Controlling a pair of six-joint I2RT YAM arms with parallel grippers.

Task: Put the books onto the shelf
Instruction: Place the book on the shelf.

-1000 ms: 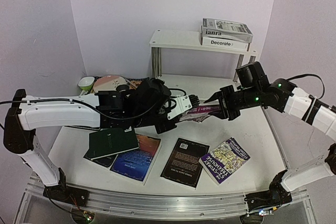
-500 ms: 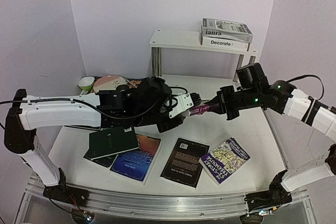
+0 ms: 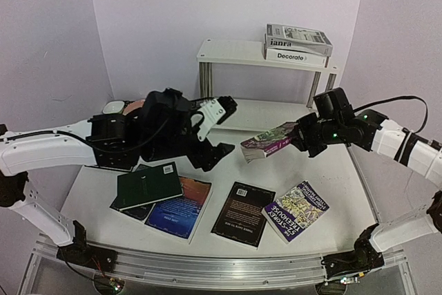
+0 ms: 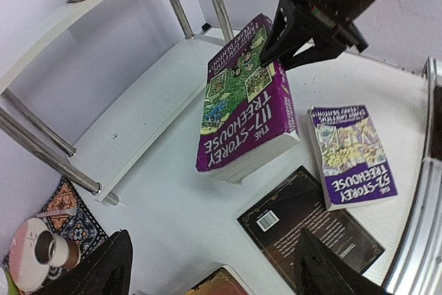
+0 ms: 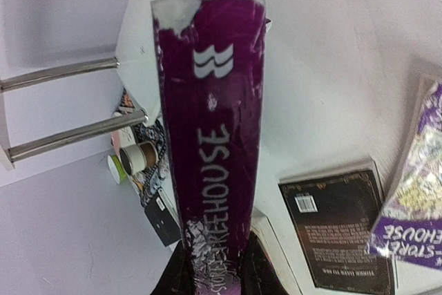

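Carrying step: the right end effector (image 3: 301,137) grips the purple Treehouse paperback (image 3: 268,146) in mid-air (left end effector (image 3: 222,128) wide, empty). The next move probably calls for sliding it flat onto the shelf (image 3: 231,52).

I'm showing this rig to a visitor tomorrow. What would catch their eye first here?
A purple Treehouse book hangs in mid-air before the shelf, pinched at one end by the right gripper. Facing it, the left gripper gapes open and empty. On the shelf top's right end sit two stacked books.
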